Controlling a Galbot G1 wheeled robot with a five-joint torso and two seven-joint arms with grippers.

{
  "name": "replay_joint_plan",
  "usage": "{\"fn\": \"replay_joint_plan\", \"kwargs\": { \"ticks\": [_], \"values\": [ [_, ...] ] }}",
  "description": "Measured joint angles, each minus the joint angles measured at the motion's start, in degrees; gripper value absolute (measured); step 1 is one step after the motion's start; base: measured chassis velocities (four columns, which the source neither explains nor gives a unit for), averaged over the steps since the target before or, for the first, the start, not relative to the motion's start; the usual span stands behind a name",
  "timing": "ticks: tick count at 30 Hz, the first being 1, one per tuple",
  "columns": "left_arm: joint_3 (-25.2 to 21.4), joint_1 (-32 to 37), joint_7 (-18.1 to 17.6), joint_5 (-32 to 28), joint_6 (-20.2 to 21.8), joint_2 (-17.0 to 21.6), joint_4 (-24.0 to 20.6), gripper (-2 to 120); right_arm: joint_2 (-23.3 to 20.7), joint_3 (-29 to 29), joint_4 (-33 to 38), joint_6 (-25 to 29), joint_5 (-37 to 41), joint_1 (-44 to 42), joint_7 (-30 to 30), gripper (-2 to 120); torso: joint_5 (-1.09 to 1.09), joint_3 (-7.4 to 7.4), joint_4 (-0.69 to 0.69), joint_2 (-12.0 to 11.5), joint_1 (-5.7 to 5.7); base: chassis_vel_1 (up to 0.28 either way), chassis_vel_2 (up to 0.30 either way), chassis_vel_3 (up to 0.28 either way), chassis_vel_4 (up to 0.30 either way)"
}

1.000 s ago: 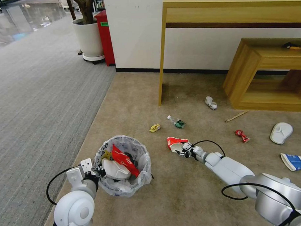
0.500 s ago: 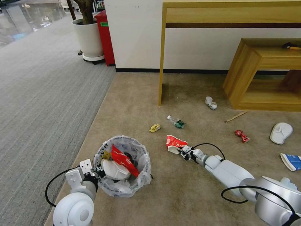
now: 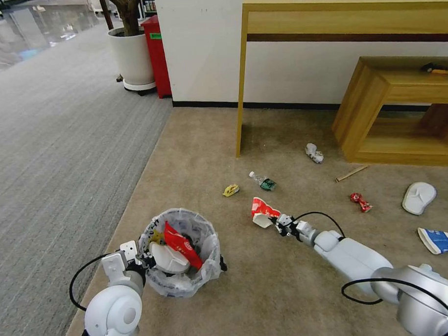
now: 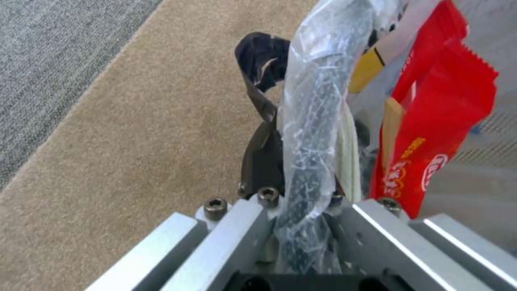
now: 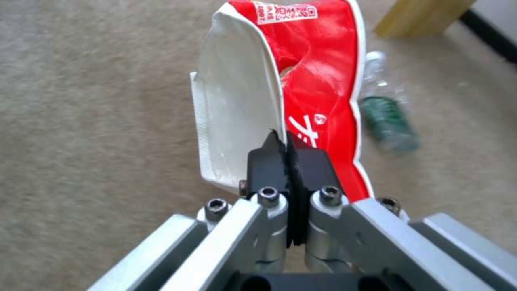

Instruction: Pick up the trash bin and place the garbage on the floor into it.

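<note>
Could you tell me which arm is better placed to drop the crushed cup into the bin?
Probably the right: its gripper is shut on the cup, while the left gripper holds the bin's rim.

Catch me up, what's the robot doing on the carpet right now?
Cleaning litter off the floor. The left gripper is shut on the bag-lined rim of the trash bin, which already holds a white slipper and a red wrapper. The right gripper is shut on a crushed red-and-white cup, beside the bin. A small bottle, a tissue, another slipper and a blue-white packet lie on the carpet.
</note>
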Motion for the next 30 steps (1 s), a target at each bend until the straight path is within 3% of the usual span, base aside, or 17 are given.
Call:
{"fn": "replay_joint_plan", "kwargs": {
  "ticks": [12,19,20,23,30],
  "values": [
    [0.55,-3.09,-1.52,-2.35,0.72,1.48,2.13,0,-8.91,-1.22,17.22,-1.61,5.56,3.88,2.47,0,0.01,0.00,0.01,0.00,0.00,0.000,0.000,0.000,0.000],
    [1.28,-5.73,-2.74,-4.47,1.22,2.89,2.48,0,-14.35,-2.68,34.74,-5.60,12.27,8.69,5.11,0,-0.01,-0.01,0.02,0.00,0.00,0.000,0.000,0.000,0.000],
    [1.28,-5.73,-2.74,-4.47,1.22,2.89,2.48,0,-14.35,-2.68,34.74,-5.60,12.27,8.69,5.11,0,-0.01,-0.01,0.02,0.00,0.00,0.000,0.000,0.000,0.000],
    [2.00,-7.66,-3.45,-5.23,1.35,3.20,3.50,0,-16.84,-2.90,44.71,-7.80,15.93,10.16,7.00,0,-0.02,-0.01,0.02,0.00,0.00,0.000,0.000,0.000,0.000],
    [2.88,-9.69,-4.07,-5.93,1.44,3.29,4.41,0,-18.70,-3.15,55.87,-10.29,19.76,11.17,10.27,0,0.00,-0.01,0.00,0.00,0.00,0.000,0.000,0.000,0.000]
  ]
}}
